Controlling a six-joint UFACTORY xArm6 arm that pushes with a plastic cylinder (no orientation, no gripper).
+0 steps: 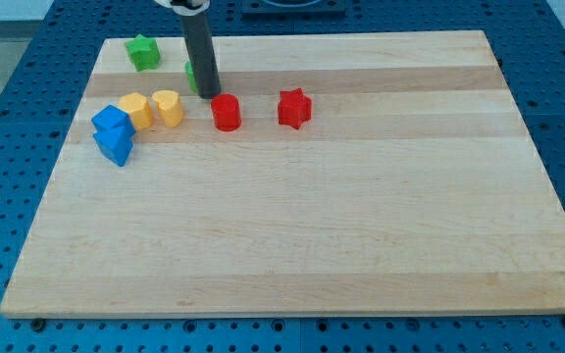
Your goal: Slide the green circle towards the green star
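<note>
The green star (pixel 143 51) lies at the board's top left. The green circle (pixel 192 75) sits to its right and slightly lower, mostly hidden behind my rod. My tip (pixel 210 95) rests on the board right against the green circle's right side, just above the red cylinder (pixel 226 113).
A red star (pixel 294 108) lies right of the red cylinder. Two yellow blocks (pixel 137 110) (pixel 168 107) sit below the green circle, to its left, with two blue blocks (pixel 112 122) (pixel 116 146) beside them. The wooden board (pixel 361 216) rests on a blue perforated table.
</note>
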